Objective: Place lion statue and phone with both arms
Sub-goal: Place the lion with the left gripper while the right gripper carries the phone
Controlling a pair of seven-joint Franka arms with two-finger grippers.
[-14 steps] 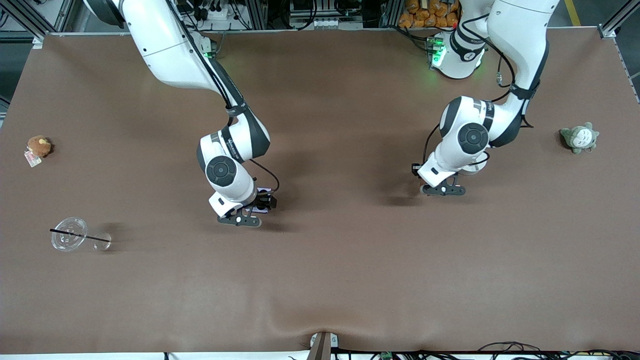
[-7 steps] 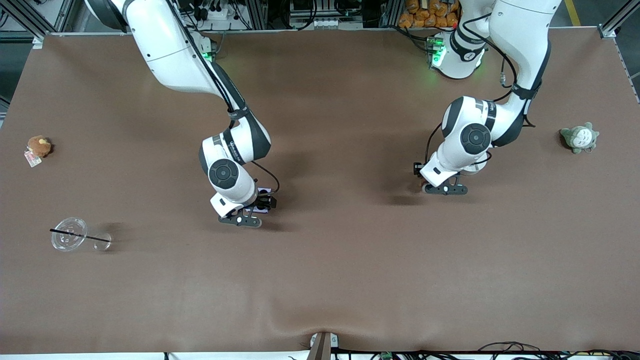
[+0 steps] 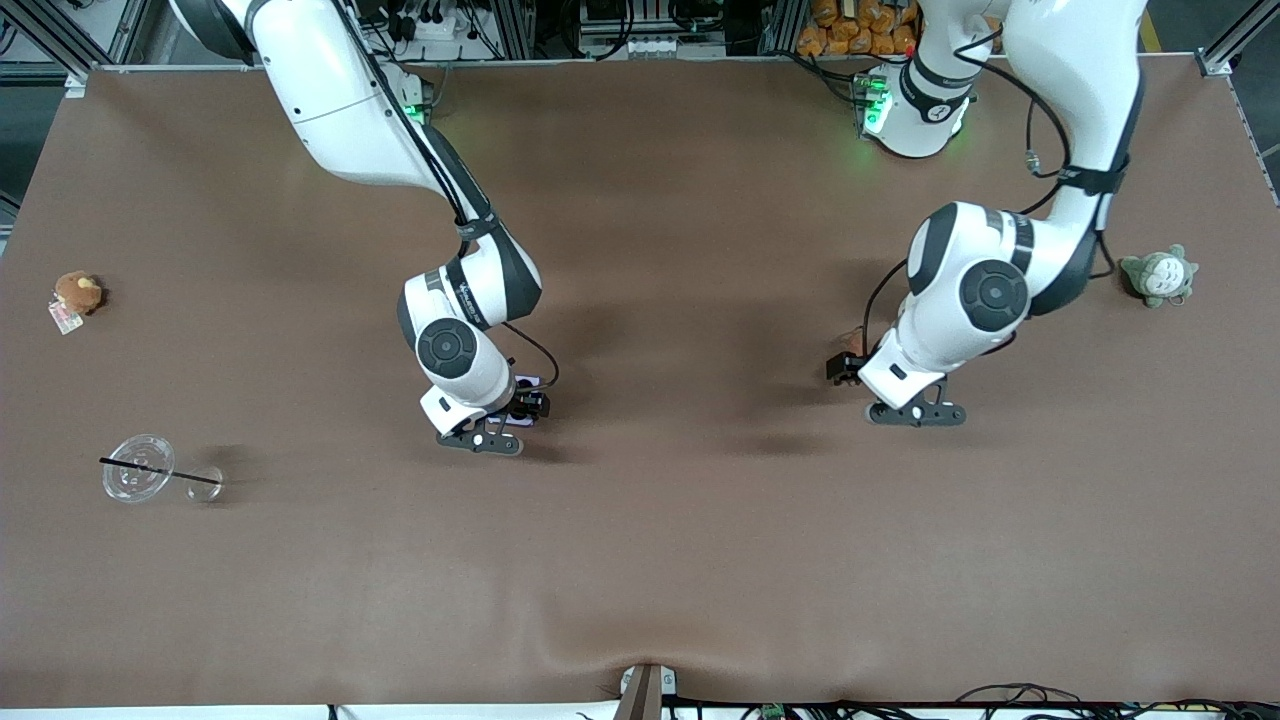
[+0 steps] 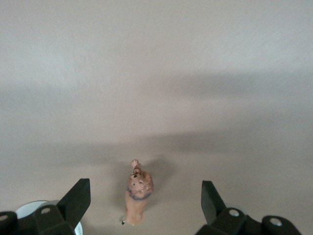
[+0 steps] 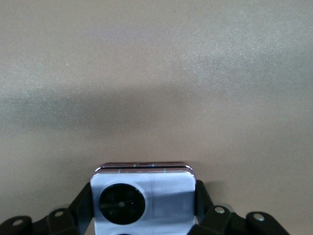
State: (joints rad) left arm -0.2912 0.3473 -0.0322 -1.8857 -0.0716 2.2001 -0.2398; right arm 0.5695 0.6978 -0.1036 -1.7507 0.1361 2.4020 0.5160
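The left claw [image 4: 142, 208] hung with its fingers [image 4: 78, 196] spread wide, and the lion statue [image 4: 138, 192] stood free on the brown surface [image 4: 156, 73] between and just below them, touching neither — released, by the look of it, upright with its tail toward the wrist. That spread made sense as a let-go: nothing gripped, the figurine resting on its own base. In the front view the lion statue [image 3: 852, 340] peeked out as a reddish speck beside the left claw [image 3: 915, 412]. The right claw [image 5: 144, 205] sat clamped on the phone [image 5: 143, 198], a finger pressed to each side of the lilac body, one black camera circle facing the lens — held low over the surface, so its placement looked unfinished. Against the earlier frames, the left arm had drawn back and lifted toward the front camera, uncovering the lion, while the right claw [image 3: 505, 425] had barely stirred, having only just closed on the phone [image 3: 525, 385] at the same spot.
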